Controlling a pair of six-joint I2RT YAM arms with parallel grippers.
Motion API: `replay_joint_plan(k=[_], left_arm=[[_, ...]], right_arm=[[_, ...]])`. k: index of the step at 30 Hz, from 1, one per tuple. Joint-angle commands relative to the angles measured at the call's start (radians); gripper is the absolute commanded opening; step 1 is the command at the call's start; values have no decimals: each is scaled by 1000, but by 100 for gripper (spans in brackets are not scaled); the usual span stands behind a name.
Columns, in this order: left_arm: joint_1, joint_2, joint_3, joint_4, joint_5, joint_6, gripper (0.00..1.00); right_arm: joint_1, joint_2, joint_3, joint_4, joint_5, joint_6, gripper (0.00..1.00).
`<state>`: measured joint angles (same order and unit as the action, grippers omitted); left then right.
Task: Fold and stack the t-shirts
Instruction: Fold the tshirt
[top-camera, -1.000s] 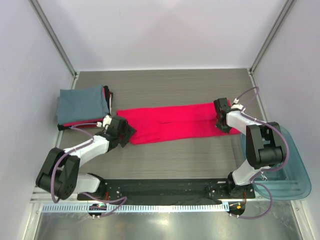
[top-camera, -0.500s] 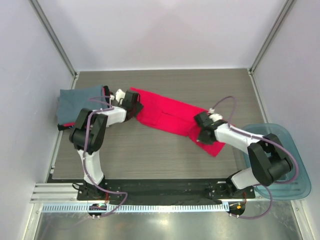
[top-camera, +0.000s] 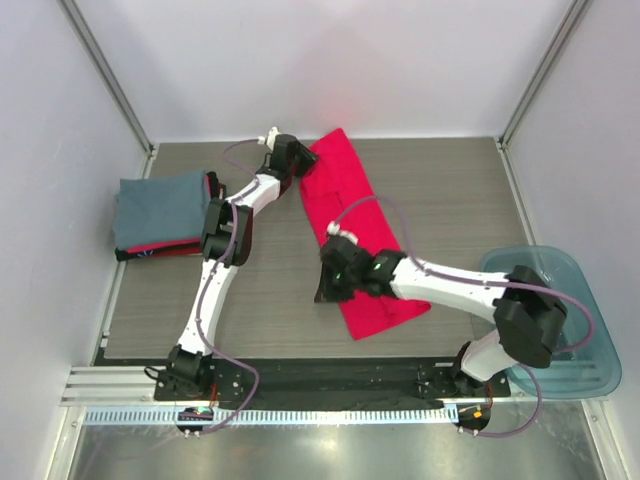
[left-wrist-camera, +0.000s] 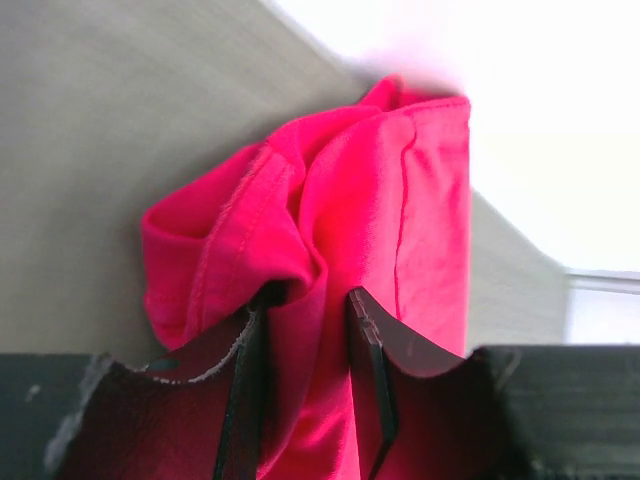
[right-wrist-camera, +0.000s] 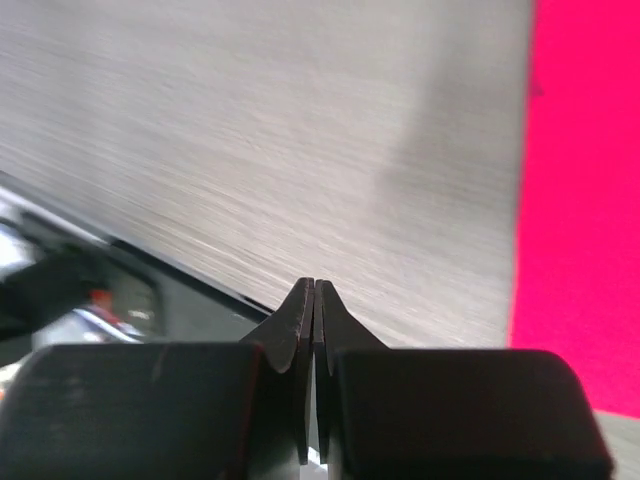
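Top external view, stock as it lies. Done: slate blue-grey t-shirt (top-camera: 165, 203), folded flat, tops a pile at the left edge of the table (top-camera: 450, 190), with red cloth (top-camera: 160, 247) edging out beneath. Outstanding: red-pink t-shirt (top-camera: 348, 200), soft knit, a long narrow strip slanting from far centre to near centre; cross-folds and stacking apparently remain. Left gripper (top-camera: 294, 158) pinches its bunched, seamed far end. Right gripper (top-camera: 333, 282) has its jaws pressed together, empty, beside the strip's left edge.
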<state>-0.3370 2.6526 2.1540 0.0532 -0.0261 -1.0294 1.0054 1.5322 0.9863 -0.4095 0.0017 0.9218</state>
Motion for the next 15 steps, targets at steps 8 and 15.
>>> replay_joint_plan(k=[8, 15], left_arm=[[52, 178, 234, 122, 135, -57, 66], [110, -83, -9, 61, 106, 34, 90]], right_arm=[[-505, -95, 71, 14, -42, -296, 35], [-557, -61, 26, -40, 96, -356, 50]])
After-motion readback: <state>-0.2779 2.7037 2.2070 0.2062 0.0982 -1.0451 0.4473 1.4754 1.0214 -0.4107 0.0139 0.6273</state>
